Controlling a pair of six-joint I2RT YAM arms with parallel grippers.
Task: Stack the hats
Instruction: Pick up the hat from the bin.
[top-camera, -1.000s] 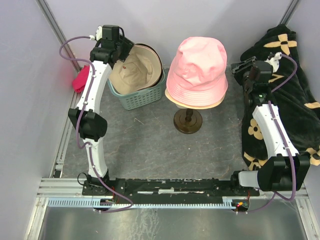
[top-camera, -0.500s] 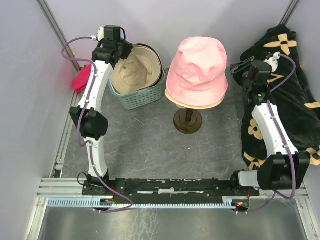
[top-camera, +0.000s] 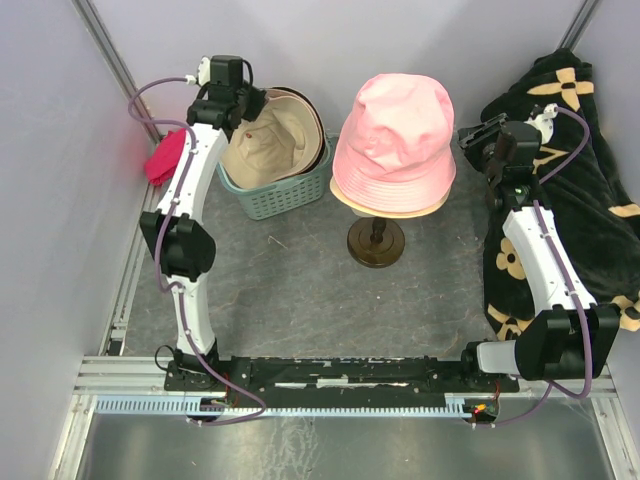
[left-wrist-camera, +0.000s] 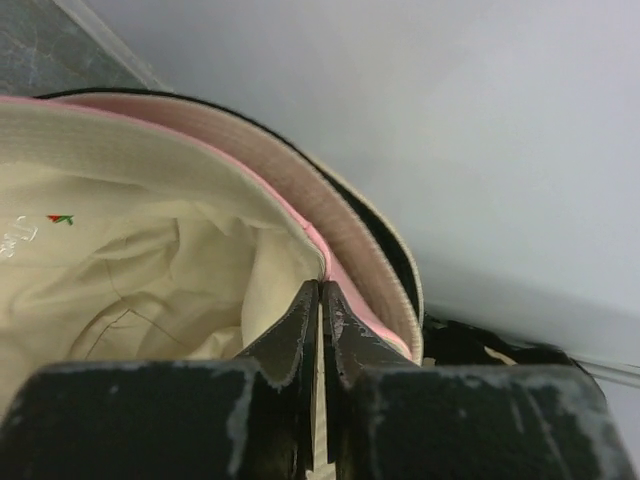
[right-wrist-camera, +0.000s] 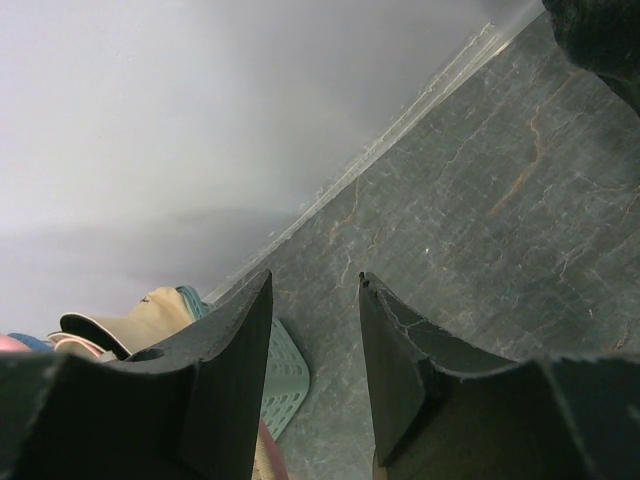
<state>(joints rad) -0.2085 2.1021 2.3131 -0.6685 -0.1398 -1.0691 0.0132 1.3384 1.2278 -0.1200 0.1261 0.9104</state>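
Right gripper (right-wrist-camera: 315, 280): jaws apart, nothing between.
Desk (right-wrist-camera: 500, 200): gray, veined.
Basket (right-wrist-camera: 285, 385): teal, lower left.
Hat (right-wrist-camera: 120, 325): tan brim just above basket.

No word can be read anywhere. Inside the cream hat (left-wrist-camera: 150, 270) sits a small red and green mark (left-wrist-camera: 60, 218), with pale letters (left-wrist-camera: 14, 240) just beside it, too faint to make out. The black cloth (top-camera: 600, 190) bears beige flower emblems (top-camera: 562, 88).

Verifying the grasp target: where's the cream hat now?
Top view, far left: the cream hat lies upturned in the teal basket, left of the pink hat, with the left gripper pinching its rim.
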